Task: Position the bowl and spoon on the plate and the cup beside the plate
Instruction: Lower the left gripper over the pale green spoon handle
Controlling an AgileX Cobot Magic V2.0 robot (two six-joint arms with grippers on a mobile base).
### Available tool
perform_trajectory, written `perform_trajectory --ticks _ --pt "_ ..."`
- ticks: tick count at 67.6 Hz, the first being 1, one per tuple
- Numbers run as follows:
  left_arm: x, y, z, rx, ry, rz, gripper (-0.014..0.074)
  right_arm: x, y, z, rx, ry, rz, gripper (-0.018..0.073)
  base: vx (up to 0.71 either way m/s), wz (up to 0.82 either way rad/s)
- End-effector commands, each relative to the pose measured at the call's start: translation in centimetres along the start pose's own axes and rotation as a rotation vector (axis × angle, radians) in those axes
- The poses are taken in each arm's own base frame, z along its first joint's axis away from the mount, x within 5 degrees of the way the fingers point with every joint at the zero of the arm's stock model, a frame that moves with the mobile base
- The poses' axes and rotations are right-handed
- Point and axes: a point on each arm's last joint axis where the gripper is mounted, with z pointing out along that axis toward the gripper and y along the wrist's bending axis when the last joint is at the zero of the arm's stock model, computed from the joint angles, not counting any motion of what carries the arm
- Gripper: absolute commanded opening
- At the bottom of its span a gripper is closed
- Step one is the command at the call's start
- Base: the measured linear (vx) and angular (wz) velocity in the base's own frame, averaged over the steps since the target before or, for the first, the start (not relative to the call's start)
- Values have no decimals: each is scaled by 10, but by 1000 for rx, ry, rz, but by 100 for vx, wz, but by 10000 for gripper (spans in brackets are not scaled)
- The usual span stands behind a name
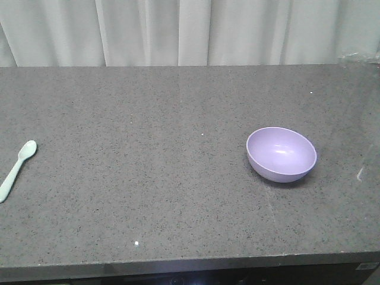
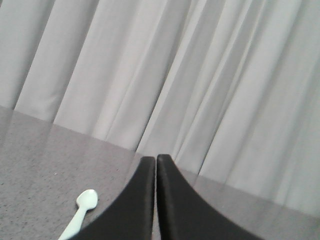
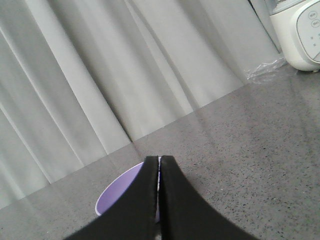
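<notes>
spoon (image 1: pixel 18 169) at left worktop edge, bowl (image 1: pixel 281 154) near right | left end effector (image 2: pixel 156 160), right end effector (image 3: pixel 159 161) closed, empty | to be opened before rim grip

Left hand (image 2: pixel 156 159) showing two matte black fingers (image 2: pixel 137 205): smooth, broad at base, curving inward, tapering to blunt rounded tips. Right hand (image 3: pixel 160 159) showing matching pair, plain black fingers (image 3: pixel 182 205) catching faint sheen along edges.
</notes>
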Motion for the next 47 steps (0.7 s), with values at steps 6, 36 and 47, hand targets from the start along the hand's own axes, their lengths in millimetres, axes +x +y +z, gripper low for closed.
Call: perform_trajectory --ticks 6,36,47 --pt "-19 -7 -2 68 -152 -160 -6 -18 9 -2 -46 -102 33 -3 0 0" --pt "-142 -67 12 -95 96 276 142 -141 77 33 -64 -162 -224 332 0 0" --pt "-173 -80 50 -190 341 479 253 -142 78 49 -81 -185 -214 533 0 0"
